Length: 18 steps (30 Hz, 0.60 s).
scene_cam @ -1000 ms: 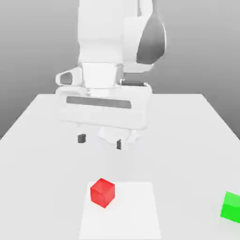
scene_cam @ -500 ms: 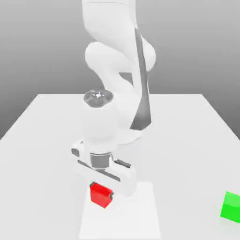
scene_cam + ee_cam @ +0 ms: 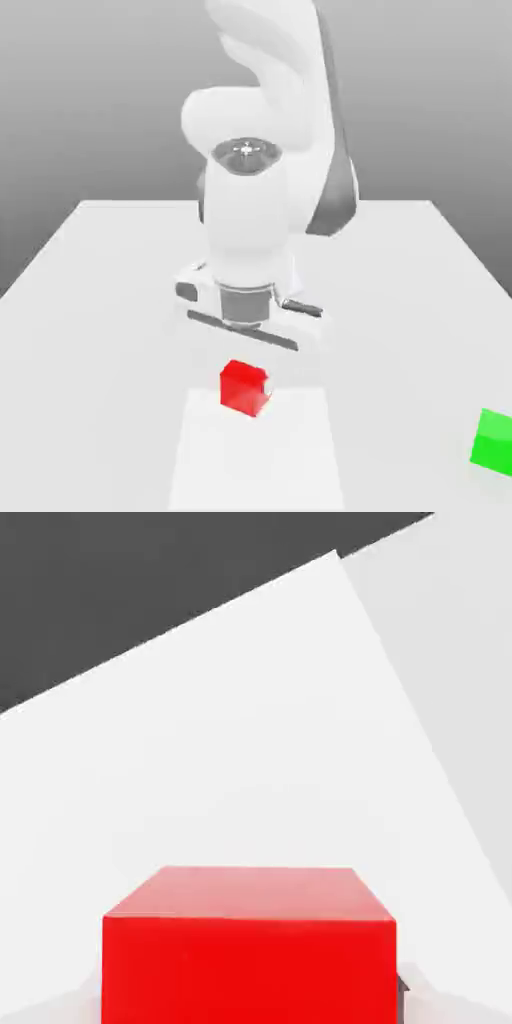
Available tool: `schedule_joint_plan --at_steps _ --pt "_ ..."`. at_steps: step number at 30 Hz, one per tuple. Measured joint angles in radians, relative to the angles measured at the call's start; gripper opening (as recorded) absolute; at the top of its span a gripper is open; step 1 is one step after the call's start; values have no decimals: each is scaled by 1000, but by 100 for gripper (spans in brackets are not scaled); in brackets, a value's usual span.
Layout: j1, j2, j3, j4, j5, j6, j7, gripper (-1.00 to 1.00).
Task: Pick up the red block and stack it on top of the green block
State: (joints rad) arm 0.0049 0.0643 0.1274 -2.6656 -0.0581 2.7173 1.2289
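Gripper (image 3: 247,372) pinches the red block (image 3: 243,388), held just clear of the white table (image 3: 90,300), presumably lifted for carrying. Green block (image 3: 492,440) sits well apart, toward the exterior view's right.

The exterior view is looking across the table (image 3: 90,260) toward the arm; the hand view is hovering close over the red block (image 3: 250,947), which both are sharing.

The red block (image 3: 243,388) is presenting smooth, glossy, plain faces resembling hard plastic. The green block (image 3: 493,440) is showing equally plain, smooth faces. The table (image 3: 100,300) is appearing matt white, and the arm (image 3: 250,230) is reading as smooth white casing.
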Motion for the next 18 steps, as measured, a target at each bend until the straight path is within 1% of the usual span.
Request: schedule_joint_plan --at_steps 10,12,14,15,18 --pt "244 137 214 286 -69 -154 -58 -100" --pt "274 192 211 309 -104 -123 -40 -100" --pt "301 260 185 318 -149 -68 -10 -100" --pt "313 289 171 321 -169 -43 4 100" --pt "313 289 172 321 -169 -43 4 100"
